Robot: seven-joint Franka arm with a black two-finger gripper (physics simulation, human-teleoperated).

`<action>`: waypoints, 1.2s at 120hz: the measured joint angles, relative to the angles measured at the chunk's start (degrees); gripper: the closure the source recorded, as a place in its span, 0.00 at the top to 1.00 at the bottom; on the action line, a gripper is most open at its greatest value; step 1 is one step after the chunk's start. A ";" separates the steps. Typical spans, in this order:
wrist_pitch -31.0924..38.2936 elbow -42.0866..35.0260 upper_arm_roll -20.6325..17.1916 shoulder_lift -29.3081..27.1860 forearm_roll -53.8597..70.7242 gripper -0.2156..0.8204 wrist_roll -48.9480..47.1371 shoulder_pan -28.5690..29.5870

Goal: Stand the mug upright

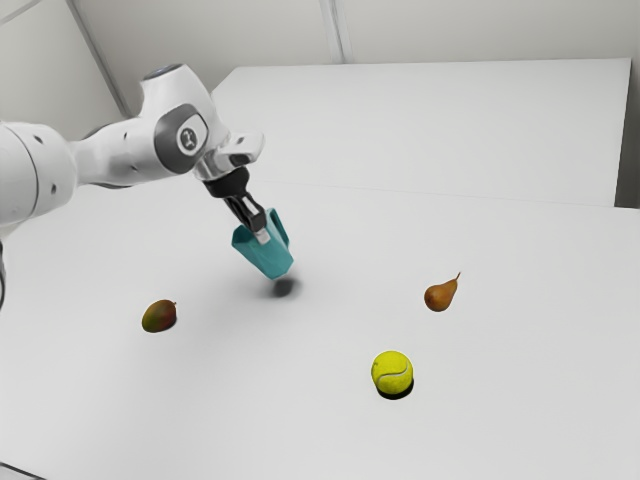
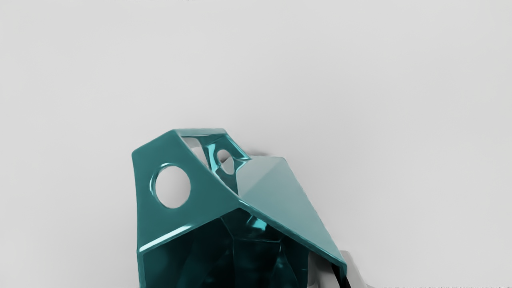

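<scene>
Gripper (image 1: 262,237), one: closed on the mug's wall, a fingertip inside the rim and the other outside.
Mug (image 1: 266,260), teal, one: in the gripper's grasp, tilted, held above the table (image 1: 540,430), its shadow beneath; placed between the mango and the pear, farther back than both.
Mango (image 1: 159,316), one: on the table, the exterior view's left.
Pear (image 1: 439,297), one: on the table, the exterior view's right.
Tennis ball (image 1: 392,371), one: near side, between mango and pear.
</scene>
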 joint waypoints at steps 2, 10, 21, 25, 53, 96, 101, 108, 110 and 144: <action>1.03 -0.88 0.01 -0.48 1.10 0.03 0.03 -0.45; 4.93 -3.44 0.00 -1.86 5.39 0.03 0.14 -2.01; 9.89 -6.25 -0.06 -3.23 10.83 0.03 0.24 -3.57; 11.36 -6.94 -0.10 -3.50 12.66 0.03 0.24 -4.06; 15.40 -7.79 -0.06 -3.16 18.95 0.03 0.07 -5.60; 9.49 -10.09 -0.06 -5.53 20.06 0.03 -2.57 -5.53; 8.54 -10.56 -0.06 -5.94 20.07 0.03 -3.06 -5.54; 7.35 -10.89 -0.10 -6.25 20.09 0.03 -3.73 -5.51; 7.06 -10.93 -0.11 -6.27 20.09 0.03 -3.91 -5.52; 3.72 -11.45 -0.41 -6.64 20.13 0.03 -6.71 -6.48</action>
